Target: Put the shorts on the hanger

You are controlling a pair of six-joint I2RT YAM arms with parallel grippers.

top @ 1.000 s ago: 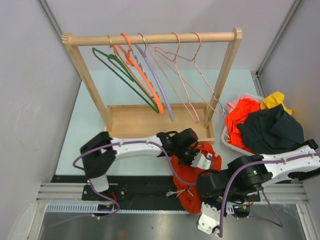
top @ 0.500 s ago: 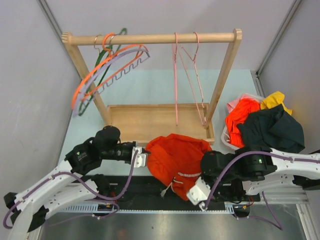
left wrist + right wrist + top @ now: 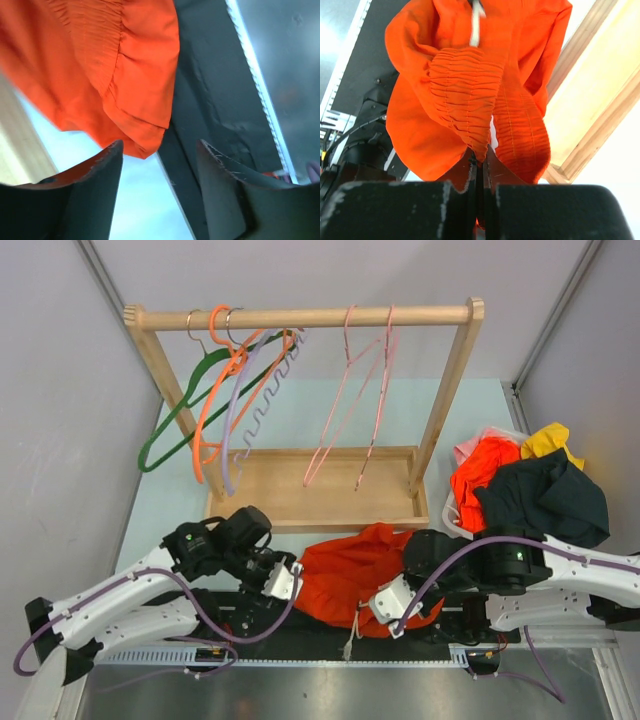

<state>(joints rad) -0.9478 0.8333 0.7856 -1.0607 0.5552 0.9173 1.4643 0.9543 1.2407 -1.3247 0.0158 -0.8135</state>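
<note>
The bright orange-red shorts (image 3: 345,568) hang bunched over the table's near edge, between my two grippers. My right gripper (image 3: 386,602) is shut on their gathered waistband (image 3: 470,95), with the white drawstring (image 3: 476,22) dangling. My left gripper (image 3: 288,580) stands open at the shorts' left side. In the left wrist view its jaws (image 3: 159,167) hold nothing, and the shorts' hem (image 3: 135,125) sits just beyond the fingertips. Two thin pale-pink hangers (image 3: 343,405) (image 3: 376,405) hang tilted on the rail, apart from both grippers.
The wooden rack (image 3: 300,316) stands on a wooden tray base (image 3: 320,490) behind the shorts. Green (image 3: 170,432), orange (image 3: 212,415) and lilac (image 3: 238,420) hangers hang at the rail's left end. A basket of orange, dark green and yellow clothes (image 3: 530,495) sits at the right.
My left gripper has opened and let go of the shorts' left edge. The shorts have sagged into a smaller bunch held by the right gripper. The hangers have swung on the rail.
</note>
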